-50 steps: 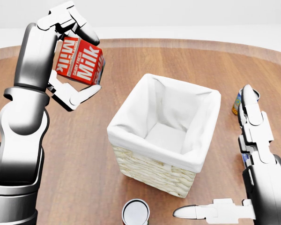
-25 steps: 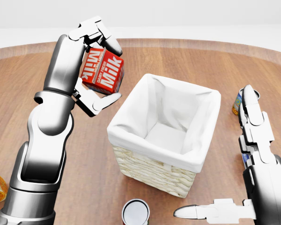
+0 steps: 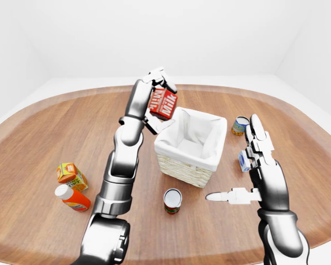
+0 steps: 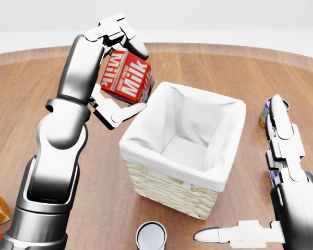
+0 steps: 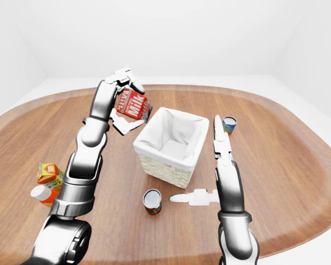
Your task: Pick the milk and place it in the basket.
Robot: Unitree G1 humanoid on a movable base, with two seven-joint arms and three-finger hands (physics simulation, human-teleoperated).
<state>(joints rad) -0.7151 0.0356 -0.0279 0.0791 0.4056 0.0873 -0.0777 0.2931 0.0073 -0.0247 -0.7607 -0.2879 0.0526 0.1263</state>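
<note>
**Inspector:** Start nearest the robot, head view. What is at 6 o'clock?

**Assistant:** 1 can (image 4: 151, 236) at the bottom edge, upright, lid up, just beside the basket's near wall but apart from it. At 4 o'clock the right hand (image 4: 261, 219) hangs with its fingers spread and straight, holding nothing. It stands clear of the basket.

**Inspector:** The basket?

**Assistant:** The basket (image 4: 169, 190) sits centre, wicker with a white liner. Its interior shows only liner; nothing lies in it.

**Inspector:** And the task's item?

**Assistant:** The milk (image 4: 126, 77) is at 11 o'clock, off the table (image 4: 208, 67), tilted, clamped in the left hand (image 4: 117, 67): fingers over its top, thumb under its lower edge. It is just beside the basket's left rim at the far corner, above rim level and not yet over the opening.

**Inspector:** Anything beyond?

**Assistant:** In the left-eye view, a second can (image 3: 240, 125) at 2 o'clock past the basket, and a small blue-and-white item (image 3: 244, 161) by the right forearm, too small to identify. At 8 o'clock, an orange carton (image 3: 70, 174) and a bottle (image 3: 71, 198) lying on its side.

**Inspector:** Progress?

**Assistant:** My judgement: pick is complete, lift is complete. Outstanding are 2 steps: carry the milk rightward over the opening, then lower and release. The tilt may catch the liner rim.
</note>
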